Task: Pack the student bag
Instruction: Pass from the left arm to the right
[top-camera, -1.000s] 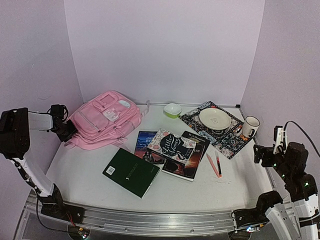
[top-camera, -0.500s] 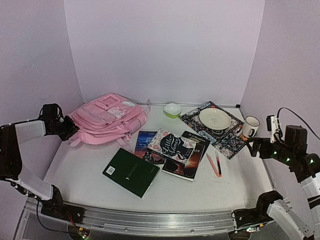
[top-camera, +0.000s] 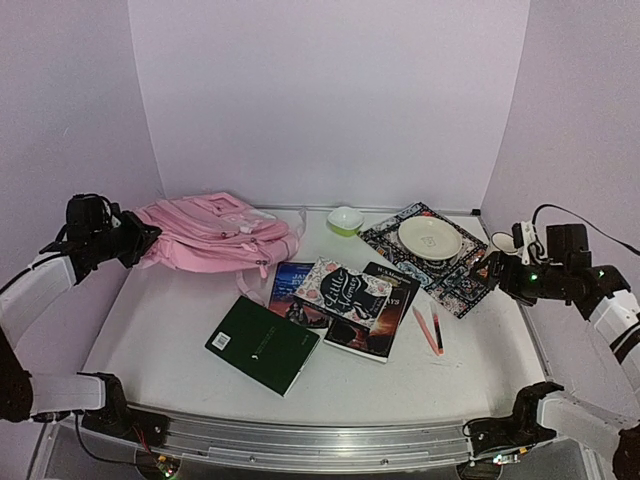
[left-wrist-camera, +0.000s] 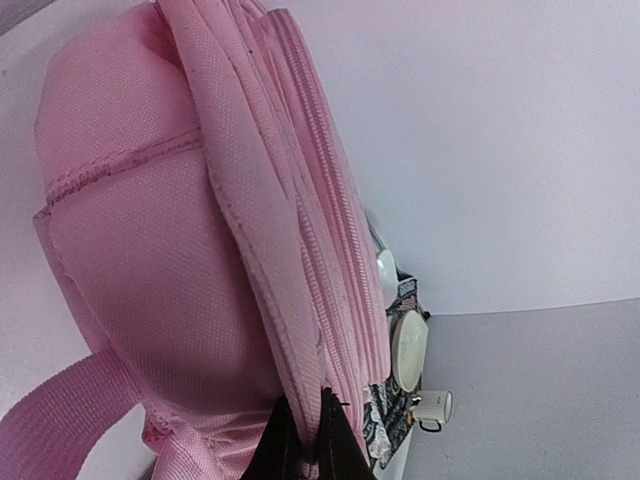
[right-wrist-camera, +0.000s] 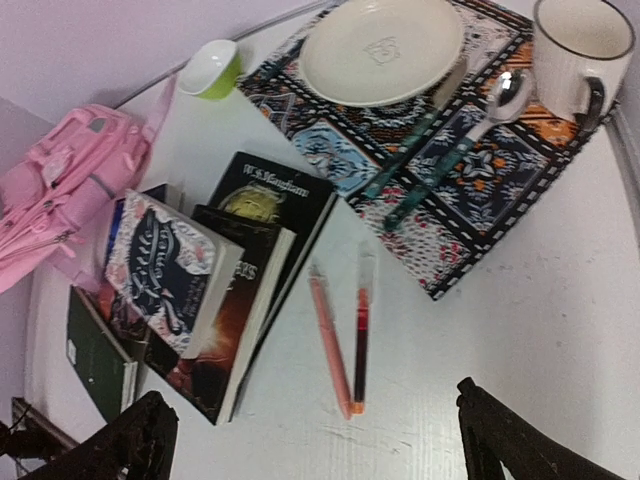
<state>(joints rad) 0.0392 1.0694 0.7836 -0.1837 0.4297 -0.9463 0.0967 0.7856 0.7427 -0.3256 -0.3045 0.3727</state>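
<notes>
The left claw (left-wrist-camera: 305, 447) is clamped narrow on a fold of the large soft pink fabric backpack (top-camera: 215, 235), its two dark fingers (left-wrist-camera: 275, 445) pinching the cloth right beside a zip seam on the bag's left end. The backpack lies at the far-left corner of the white bench (top-camera: 165, 330), close to the back wall, with a strap trailing off its right side towards the books. The right claw (top-camera: 488, 268) hangs above the right edge of the bench with its fingers spread wide and nothing between them; it touches nothing. Below it are a patterned fabric placemat (right-wrist-camera: 470, 170) carrying a cream round plate (right-wrist-camera: 380, 45) and a metal spoon (right-wrist-camera: 495, 105), and a white mug with a dark rim (right-wrist-camera: 575, 50) on the mat at the far-right corner. Two pens, one orange (right-wrist-camera: 330, 345) and one red-and-black (right-wrist-camera: 360, 335), lie side by side on the bench between the mat and a fanned pile of dark paperback books (top-camera: 345, 295) in the middle. A dark green hardback book (top-camera: 262, 345) lies apart from the pile towards the near edge, and a small lime-green bowl (top-camera: 346, 220) stands at the far edge. Bare surface runs along the left edge in front of the backpack, and along the near edge to the right of the green book.
</notes>
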